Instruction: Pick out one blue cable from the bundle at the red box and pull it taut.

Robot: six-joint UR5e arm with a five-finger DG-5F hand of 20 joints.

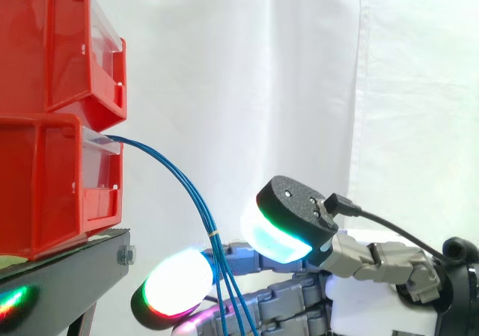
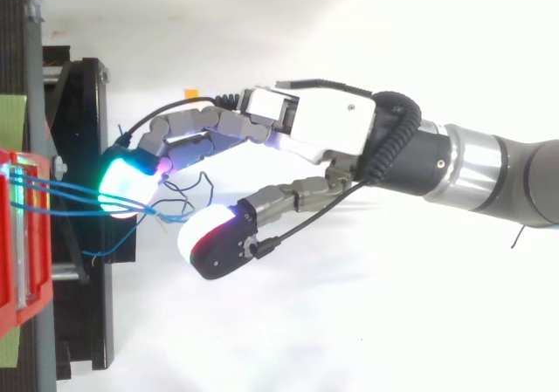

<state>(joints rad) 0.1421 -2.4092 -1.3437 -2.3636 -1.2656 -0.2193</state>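
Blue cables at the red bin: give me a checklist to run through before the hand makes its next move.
1. Blue cables anchored in the lower red bin: ok, they come out of its front.
2. Hand at the bundle: ok, in the side view the strands run down between the thumb pad and a finger pad.
3. One cable singled out: not ok, several run together, bound by a pale tie.
4. Pinch closed: not ok, the two pads stand apart.
5. Cable taut: not ok, the strands sag in an arc.
6. Pad touching a strand: cannot tell.
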